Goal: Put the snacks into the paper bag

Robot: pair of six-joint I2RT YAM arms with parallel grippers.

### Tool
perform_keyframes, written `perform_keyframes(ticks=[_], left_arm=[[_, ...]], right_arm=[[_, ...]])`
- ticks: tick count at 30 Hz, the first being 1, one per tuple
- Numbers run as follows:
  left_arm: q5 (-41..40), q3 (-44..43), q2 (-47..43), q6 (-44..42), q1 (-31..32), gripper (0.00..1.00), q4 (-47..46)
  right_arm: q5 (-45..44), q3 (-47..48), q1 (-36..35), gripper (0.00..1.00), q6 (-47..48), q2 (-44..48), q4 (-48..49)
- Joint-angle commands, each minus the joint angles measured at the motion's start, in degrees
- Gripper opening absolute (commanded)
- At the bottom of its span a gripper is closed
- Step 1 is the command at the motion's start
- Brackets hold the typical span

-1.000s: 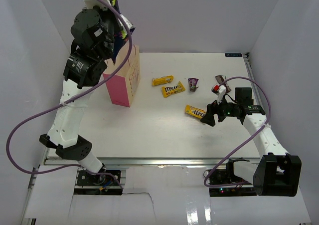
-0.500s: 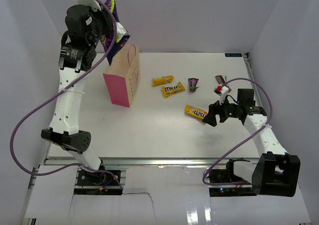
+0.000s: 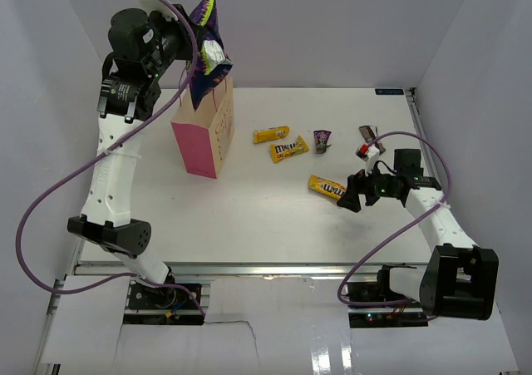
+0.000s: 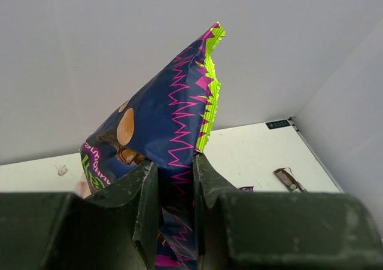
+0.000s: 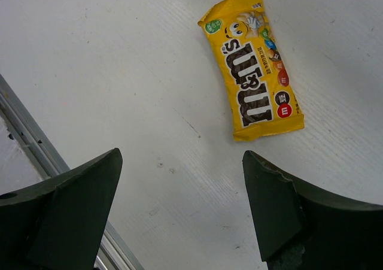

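Note:
My left gripper (image 3: 193, 49) is shut on the large purple chip bag (image 3: 209, 46) and holds it high, just above the open top of the upright pink paper bag (image 3: 202, 142). In the left wrist view the jaws (image 4: 175, 174) pinch the chip bag (image 4: 161, 126). Three yellow candy packets lie on the table: two (image 3: 272, 134) (image 3: 288, 149) right of the paper bag, one (image 3: 327, 187) further right. My right gripper (image 3: 349, 199) is open and empty, low over the table beside that third packet (image 5: 254, 66). A tiny purple wrapper (image 3: 322, 140) and a dark brown bar (image 3: 368, 132) lie at the back right.
White walls enclose the table at the back and on both sides. The table's metal front rail (image 5: 36, 138) runs just near my right gripper. The brown bar (image 4: 287, 179) also shows in the left wrist view.
My left arm has swung the chip bag rightward from behind the arm to above the paper bag's opening. The right gripper has hardly moved.

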State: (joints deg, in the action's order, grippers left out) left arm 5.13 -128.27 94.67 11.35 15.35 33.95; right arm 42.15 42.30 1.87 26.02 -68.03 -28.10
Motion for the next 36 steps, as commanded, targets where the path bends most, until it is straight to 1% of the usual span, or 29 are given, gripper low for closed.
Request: perform_keyframes(ticks=[1, 7, 11, 17, 23, 29, 30, 31, 33, 34, 36], left_arm=[[3.92, 0.38, -5.82, -0.02, -0.15, 0.0, -10.49], [3.93, 5.3, -6.08, -0.54, -0.32, 0.0, -10.4], [4.36, 8.55, -6.69, -0.2, -2.42, 0.0, -11.45], [11.39, 15.75, -7.4, 4.28, -8.22, 0.0, -14.87], [15.96, 19.81, -7.84, 6.92, -10.25, 0.0, -16.64], [18.07, 24.2, -9.77, 8.77, -12.19, 0.07, -18.04], [18.34, 24.73, -9.86, 9.03, -12.36, 0.09, -18.22], [18.43, 25.43, -9.95, 9.3, -12.45, 0.16, -18.4], [18.6, 25.87, -10.12, 9.82, -12.54, 0.25, -18.57], [18.69, 26.05, -10.21, 9.91, -12.63, 0.38, -18.66], [18.26, 25.96, -10.47, 10.35, -12.72, 0.56, -18.49]], right_arm=[[0.48, 0.94, 0.33, 0.87, 0.87, -0.09, 1.55], [0.21, 0.68, 0.77, 0.87, 0.87, 0.62, 1.47], [0.39, 0.59, 1.03, 0.87, 0.87, 0.7, 1.47], [0.56, 0.59, 1.12, 0.87, 0.96, 0.88, 1.47], [0.74, 0.24, 1.29, 0.87, 1.05, 1.23, 1.47], [1.09, 0.15, 1.3, 0.87, 1.31, 1.14, 1.47], [1.09, 0.06, 1.3, 0.87, 1.31, 1.14, 1.38], [1.18, 0.06, 1.3, 0.87, 1.4, 1.14, 1.38], [1.27, 0.06, 1.3, 0.87, 1.49, 1.14, 1.29], [1.35, 0.06, 1.3, 0.87, 1.49, 1.23, 1.29], [1.62, 0.15, 1.3, 0.87, 2.1, 1.14, 1.2]])
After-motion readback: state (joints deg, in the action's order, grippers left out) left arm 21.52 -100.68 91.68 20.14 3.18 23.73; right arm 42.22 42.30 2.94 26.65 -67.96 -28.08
